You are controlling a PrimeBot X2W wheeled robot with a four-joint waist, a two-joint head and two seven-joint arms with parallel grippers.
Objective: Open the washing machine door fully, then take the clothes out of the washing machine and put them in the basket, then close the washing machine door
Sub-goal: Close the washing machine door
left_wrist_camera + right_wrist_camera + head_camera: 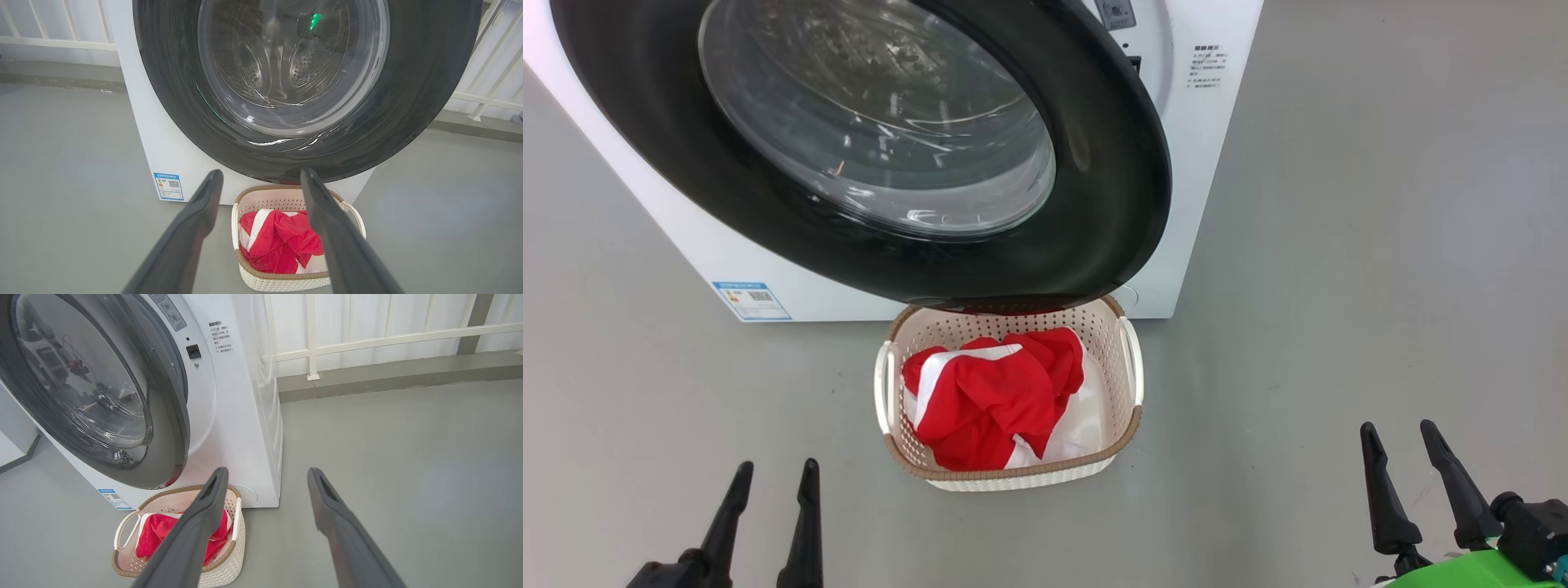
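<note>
Head view: clothes lie in the basket, set under the door for a short drop. Your left gripper and right gripper are spread and empty, on your side of the basket. Left wrist: nothing new. Right wrist: the door above the basket looks ajar, so you likely need to push it shut.

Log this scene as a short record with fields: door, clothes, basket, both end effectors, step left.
door: washing machine door ajar, its latch edge standing off the washing machine front
clothes: red and white clothes lying in the basket
basket: basket on the floor, below the door
left end effector: open, empty
right end effector: open, empty
step left: close the door
</note>
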